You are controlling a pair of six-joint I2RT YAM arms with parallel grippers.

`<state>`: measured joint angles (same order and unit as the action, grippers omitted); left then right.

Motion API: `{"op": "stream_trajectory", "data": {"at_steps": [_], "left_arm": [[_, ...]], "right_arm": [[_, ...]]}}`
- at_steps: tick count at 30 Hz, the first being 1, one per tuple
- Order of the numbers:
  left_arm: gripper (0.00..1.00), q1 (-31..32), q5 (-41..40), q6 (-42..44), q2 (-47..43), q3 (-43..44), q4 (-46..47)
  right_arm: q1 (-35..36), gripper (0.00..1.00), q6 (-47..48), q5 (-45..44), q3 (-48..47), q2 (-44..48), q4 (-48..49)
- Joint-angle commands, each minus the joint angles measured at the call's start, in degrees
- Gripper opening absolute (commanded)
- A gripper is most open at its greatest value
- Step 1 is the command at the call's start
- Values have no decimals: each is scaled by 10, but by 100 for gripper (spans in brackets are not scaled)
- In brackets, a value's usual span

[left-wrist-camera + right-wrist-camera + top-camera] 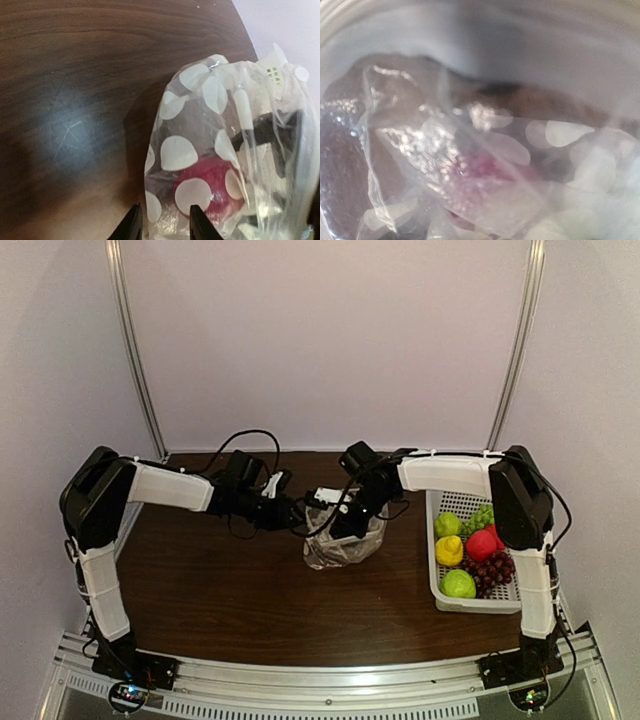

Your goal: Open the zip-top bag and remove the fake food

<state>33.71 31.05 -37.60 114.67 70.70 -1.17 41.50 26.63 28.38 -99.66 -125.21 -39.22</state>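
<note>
Dotted clear plastic fills the right half of your left wrist view: the zip-top bag (215, 150) lies just ahead of the left gripper (165, 225), whose fingers (132, 227) stand narrowly apart with the bag's near edge between them, likely placed to steady the film. Your right gripper (348, 520) is at the bag's mouth, apparently reaching in; spread or closed, you cannot tell. One pink piece of fake food (210, 187) sits low in the bag, just ahead of your left fingertips. More fake food fills the white basket (478, 606), off to the right gripper's outer side.

Blurred plastic of the zip-top bag (470, 165) fills the right wrist view. The right end effector (347, 523) is buried inside, jaws unreadable.
</note>
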Motion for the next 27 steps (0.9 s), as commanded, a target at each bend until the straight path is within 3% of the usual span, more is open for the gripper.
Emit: {"op": "stream_trajectory", "data": {"at_steps": [1,8,20,24,27], "left_arm": [[37,6,-35,4,-107,-104,72],[50,45,-12,46,-136,-178,146],[48,67,22,83,-49,-135,204],[38,70,29,78,-24,-119,211],[17,70,33,69,-14,-115,222]], "right_arm": [[3,60,-9,-4,45,60,11],[0,60,-6,9,87,79,13],[-14,61,-22,35,95,72,24],[-15,64,-23,37,98,70,24],[-17,72,-27,39,101,67,23]]}}
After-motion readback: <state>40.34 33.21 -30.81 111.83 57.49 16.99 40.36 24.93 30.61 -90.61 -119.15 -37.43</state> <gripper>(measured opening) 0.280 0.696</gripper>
